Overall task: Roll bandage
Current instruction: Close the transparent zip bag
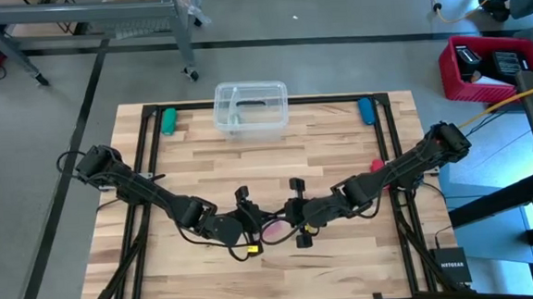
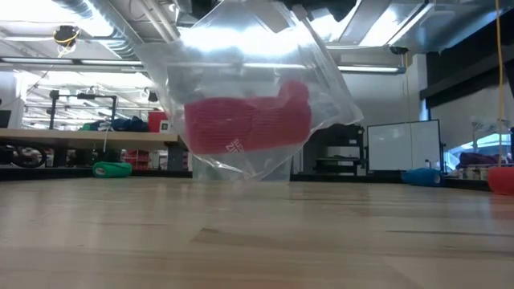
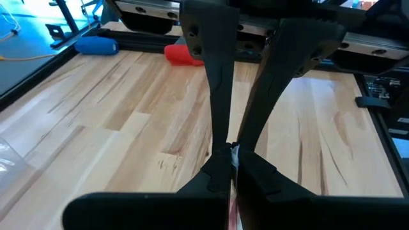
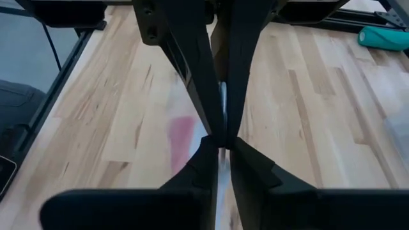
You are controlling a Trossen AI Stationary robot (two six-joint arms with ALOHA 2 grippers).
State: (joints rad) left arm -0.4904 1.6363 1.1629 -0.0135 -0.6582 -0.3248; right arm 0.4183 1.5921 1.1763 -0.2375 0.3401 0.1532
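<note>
Low view: clear plastic bag (image 2: 241, 88) hangs above the table (image 2: 257, 241), holding the bandage (image 2: 245, 122).

Wooden table (image 1: 202, 163) bears a clear tub (image 1: 251, 108).

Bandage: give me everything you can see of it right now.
The bandage is pink-red ribbed fabric, bunched into a lump inside a clear plastic bag. The bag hangs above the wooden table, near its front centre, between the left gripper and right gripper, each pinching the bag's film. The bandage itself is untouched.
</note>
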